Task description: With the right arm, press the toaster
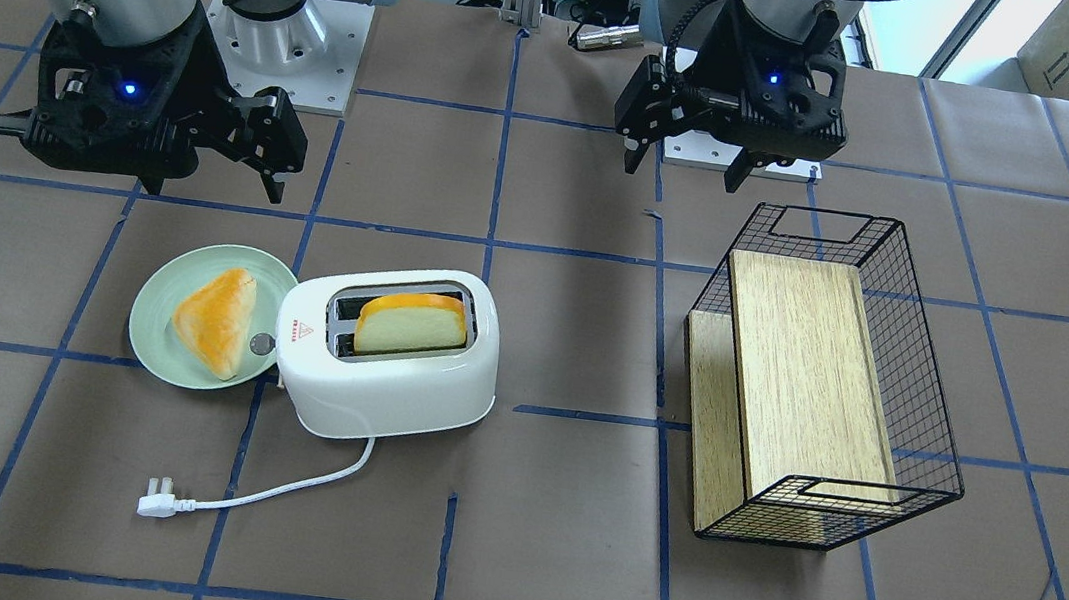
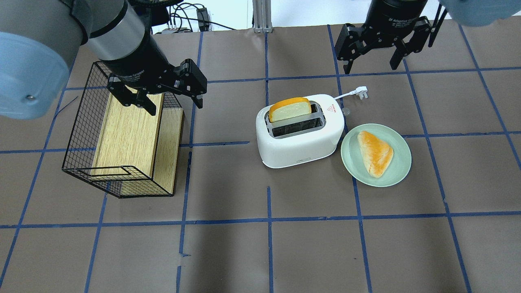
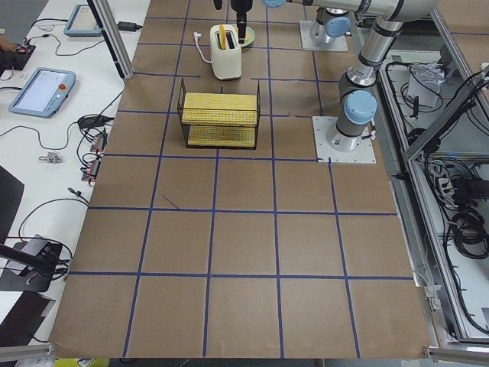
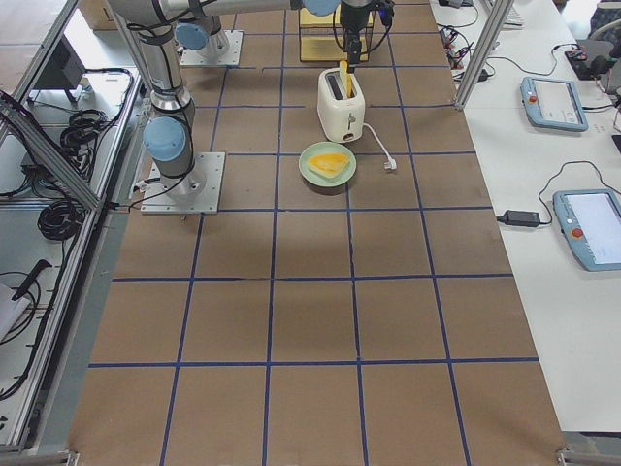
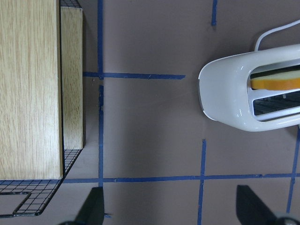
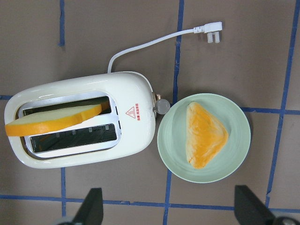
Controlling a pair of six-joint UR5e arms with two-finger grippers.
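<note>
The white two-slot toaster [image 1: 384,384] [image 2: 301,140] [image 6: 79,89] stands mid-table with a slice of toast [image 1: 411,321] [image 2: 290,109] upright in one slot. Its red triangle label and small silver knob [image 6: 162,106] face a green plate. Its cord ends in a loose plug [image 1: 157,504] [image 6: 211,33]. My right gripper [image 1: 210,188] [image 2: 371,69] [image 6: 169,208] is open and empty, high above the toaster's knob end and the plate. My left gripper [image 1: 684,174] [image 2: 176,108] [image 5: 171,208] is open and empty, high between the basket and the toaster [image 5: 229,93].
A pale green plate [image 1: 152,317] [image 2: 401,162] [image 6: 234,161] with a triangular bread piece touches the toaster's knob end. A black wire basket [image 1: 925,405] [image 2: 81,134] [image 5: 33,206] lies on its side with wooden boards in it, on the robot's left.
</note>
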